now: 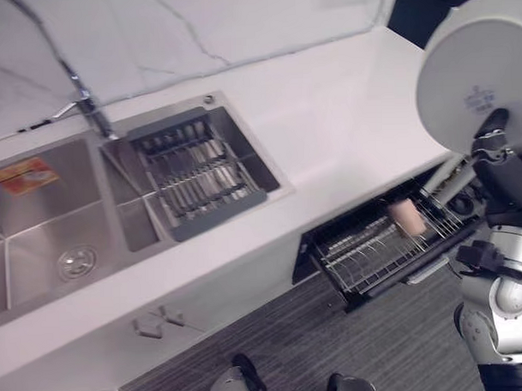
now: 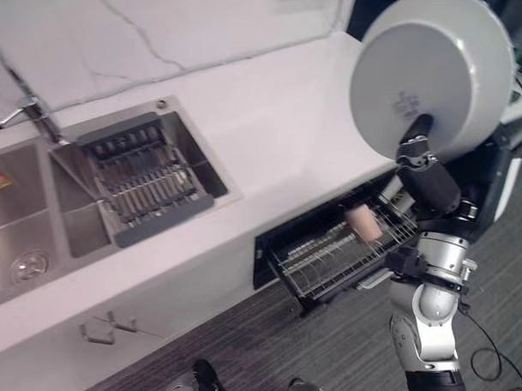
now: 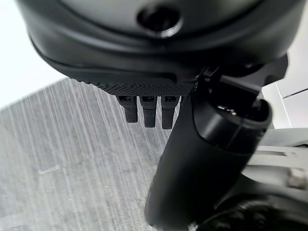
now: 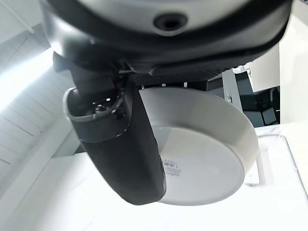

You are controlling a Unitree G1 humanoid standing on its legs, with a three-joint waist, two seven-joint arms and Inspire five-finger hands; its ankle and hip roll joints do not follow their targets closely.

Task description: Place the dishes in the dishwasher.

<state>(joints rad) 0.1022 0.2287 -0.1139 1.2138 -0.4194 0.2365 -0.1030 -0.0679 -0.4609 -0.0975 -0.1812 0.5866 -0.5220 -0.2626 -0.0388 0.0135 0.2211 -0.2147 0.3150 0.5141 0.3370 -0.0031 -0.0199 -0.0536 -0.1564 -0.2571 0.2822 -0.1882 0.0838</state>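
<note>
Right hand [image 2: 421, 168] clamped on upheld white plate [image 2: 437, 69]

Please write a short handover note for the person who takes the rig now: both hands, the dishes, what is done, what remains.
Right robot hand: shut on the white plate, held up on edge above the open dishwasher drawer.
Left robot hand: holds nothing, above the grey floor.
Done: plate picked up; drawer pulled out, a pinkish cup lies in its wire rack.
Left: lower the plate into the rack. The sink rack looks free of dishes.
</note>
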